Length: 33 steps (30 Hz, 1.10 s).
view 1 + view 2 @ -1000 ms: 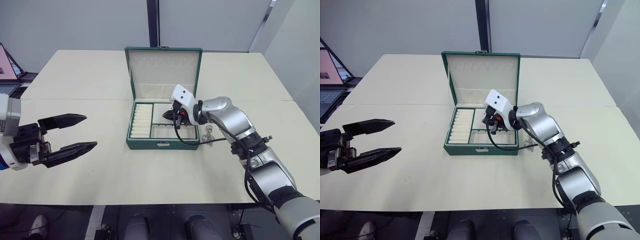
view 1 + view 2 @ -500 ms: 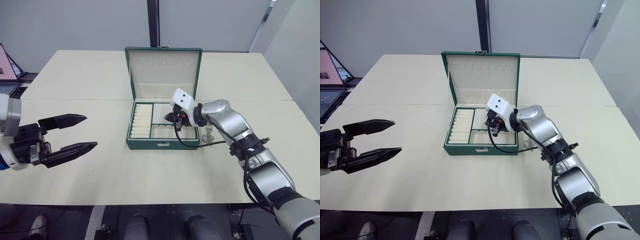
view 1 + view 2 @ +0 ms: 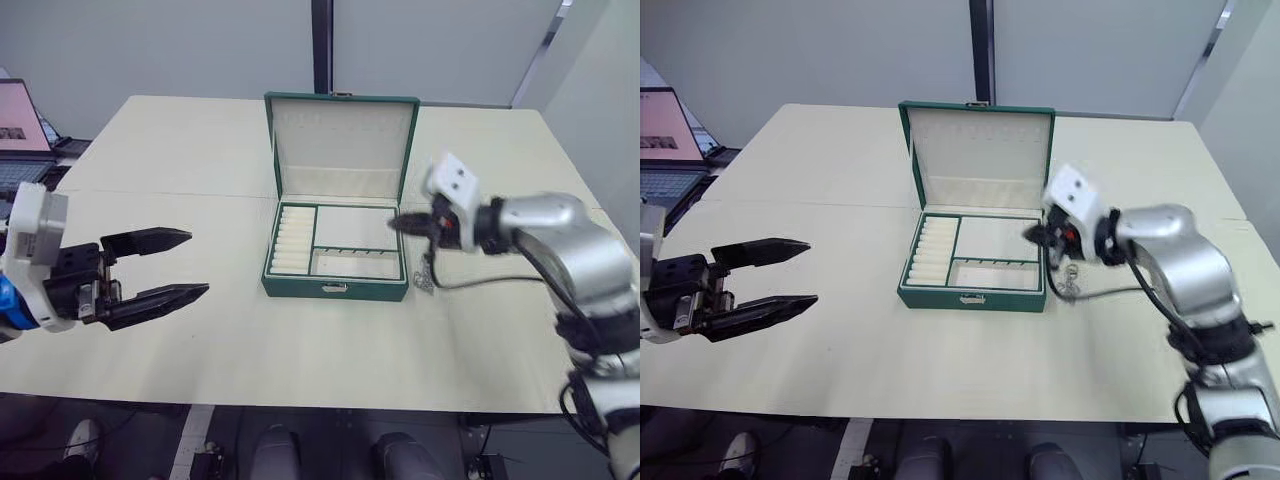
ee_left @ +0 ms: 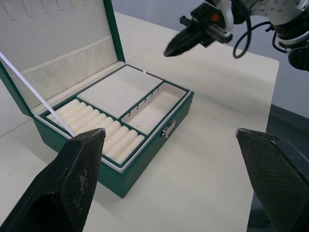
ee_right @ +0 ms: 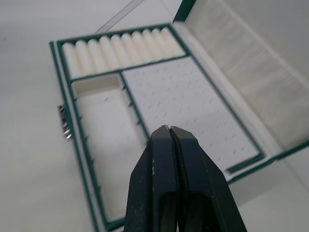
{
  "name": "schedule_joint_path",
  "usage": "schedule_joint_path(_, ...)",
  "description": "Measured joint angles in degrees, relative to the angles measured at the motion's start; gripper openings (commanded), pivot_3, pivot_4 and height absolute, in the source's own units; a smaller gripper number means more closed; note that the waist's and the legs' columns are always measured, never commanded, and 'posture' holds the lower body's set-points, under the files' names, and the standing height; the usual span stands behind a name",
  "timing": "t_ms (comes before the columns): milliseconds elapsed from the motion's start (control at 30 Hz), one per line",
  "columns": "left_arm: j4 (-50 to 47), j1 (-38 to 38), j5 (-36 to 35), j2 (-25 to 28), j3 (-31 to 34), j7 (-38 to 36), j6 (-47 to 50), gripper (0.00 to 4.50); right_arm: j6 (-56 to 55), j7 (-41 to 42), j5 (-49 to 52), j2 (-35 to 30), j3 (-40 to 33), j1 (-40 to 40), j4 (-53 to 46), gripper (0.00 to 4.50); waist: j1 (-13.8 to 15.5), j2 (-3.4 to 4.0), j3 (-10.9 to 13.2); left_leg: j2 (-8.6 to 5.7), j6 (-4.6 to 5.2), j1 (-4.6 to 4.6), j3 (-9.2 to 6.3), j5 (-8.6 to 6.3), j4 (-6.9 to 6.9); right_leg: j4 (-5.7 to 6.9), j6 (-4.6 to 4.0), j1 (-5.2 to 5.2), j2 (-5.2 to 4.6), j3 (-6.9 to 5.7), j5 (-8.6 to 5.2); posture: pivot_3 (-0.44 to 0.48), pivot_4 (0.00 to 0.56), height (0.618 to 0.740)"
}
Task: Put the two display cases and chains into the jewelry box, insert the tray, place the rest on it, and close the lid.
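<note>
The dark green jewelry box [image 3: 300, 288] stands open at the table's middle, its cream-lined lid [image 3: 343, 150] upright. The tray [image 3: 358, 227] sits inside it, ribbed ring rolls [image 3: 293, 243] on its left. A silver chain [image 3: 424, 272] lies on the table just right of the box's front right corner. My right gripper [image 3: 395, 224] is shut and empty, raised over the box's right edge with its tips pointing left. My left gripper [image 3: 198, 263] hangs open with nothing in it, well left of the box. The display cases are out of view.
An open laptop [image 3: 670, 125] sits at the table's far left edge. A black cable [image 3: 470, 284] runs from my right wrist down past the chain. The table's front edge [image 3: 330, 405] is well below the box.
The camera has shifted. My right gripper has pulled back from the tray's compartments to the box's right edge and risen. The left gripper has kept its pose.
</note>
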Motion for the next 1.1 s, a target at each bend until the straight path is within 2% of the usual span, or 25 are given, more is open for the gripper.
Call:
schedule_joint_path(100, 0.89, -1.18, 0.13, -0.33, -2.25, -0.40, -0.65, 4.50, 5.84, -1.68, 3.44, -2.07, -5.62, 8.90, -9.41, 0.05, -0.14, 0.00, 0.00, -0.01, 0.00, 0.00, 0.04, 0.00, 0.00, 0.01, 0.00, 0.01, 0.01, 0.06, 0.00, 0.000, 0.150, 0.740)
schedule_joint_path(233, 2.30, -2.84, 0.39, -0.99, -5.15, -1.19, -1.74, 4.50, 12.00, -5.63, 6.46, -2.34, -11.50, 17.65, -16.80, 0.05, -0.27, -0.02, 0.00, -0.01, 0.00, 0.00, 0.08, 0.00, 0.01, 0.00, 0.00, 0.00, 0.02, 0.12, 0.00, 0.000, 0.150, 0.740)
schedule_joint_path(267, 2.61, -3.15, 0.56, -0.98, -5.75, -1.46, -2.16, 4.50, 12.86, -6.50, 7.14, -1.99, -12.56, 18.77, -18.13, 0.40, -0.33, -0.02, 0.00, -0.02, 0.00, 0.01, 0.07, 0.00, 0.01, 0.01, 0.00, 0.00, 0.02, 0.12, 0.00, 0.000, 0.150, 0.740)
schedule_joint_path(333, 3.32, -3.42, 1.24, -0.93, -6.60, -2.65, -2.88, 4.50, 14.18, -8.50, 8.21, -1.11, -14.28, 21.64, -21.12, 0.75, -0.30, -0.03, -0.01, -0.02, 0.00, 0.01, 0.03, 0.00, 0.00, -0.01, 0.00, 0.00, 0.03, 0.08, 0.00, 0.000, 0.150, 0.740)
schedule_joint_path(600, 6.24, -6.10, 3.89, 0.54, -10.74, -8.16, -6.07, 4.50, 17.36, -16.07, 11.37, 2.91, -17.21, 31.52, -29.48, 2.88, 0.00, -0.06, -0.02, -0.04, 0.00, 0.00, 0.03, 0.00, 0.00, -0.02, 0.01, -0.01, 0.02, 0.06, -0.01, 0.000, 0.150, 0.740)
schedule_joint_path(767, 6.62, -8.79, 5.17, 0.15, -13.26, -8.63, -7.66, 4.50, 17.10, -19.35, 13.71, 3.56, -17.50, 34.52, -30.88, 4.47, -0.04, -0.09, -0.03, -0.03, 0.00, 0.00, 0.03, 0.00, 0.02, 0.00, 0.01, 0.01, 0.03, 0.07, 0.00, 0.000, 0.150, 0.740)
schedule_joint_path(867, 6.51, -9.34, 5.33, 0.00, -13.47, -8.30, -7.77, 4.50, 16.80, -21.67, 14.10, 3.61, -17.53, 35.54, -30.93, 4.49, -0.08, -0.09, -0.03, -0.03, 0.00, -0.01, 0.02, 0.00, 0.01, 0.00, 0.01, 0.01, 0.04, 0.07, -0.01, 0.000, 0.150, 0.740)
schedule_joint_path(967, 4.48, -10.02, 4.19, 0.72, -13.40, -4.95, -4.53, 4.50, 16.64, -25.21, 13.82, 5.72, -17.74, 36.80, -30.94, 4.49, -0.01, -0.17, -0.04, -0.03, 0.00, -0.04, -0.02, 0.00, 0.02, 0.00, 0.01, 0.01, 0.04, 0.07, -0.01, 0.000, 0.150, 0.740)
schedule_joint_path(1100, -0.45, -14.93, 1.63, 3.66, -13.41, -1.09, -0.34, 4.50, 15.88, -30.31, 12.30, 8.90, -15.33, 36.34, -30.43, 4.49, -0.01, -0.34, -0.10, -0.05, 0.00, -0.02, -0.04, 0.00, 0.03, 0.00, 0.02, 0.01, 0.04, 0.05, -0.01, 0.000, 0.150, 0.740)
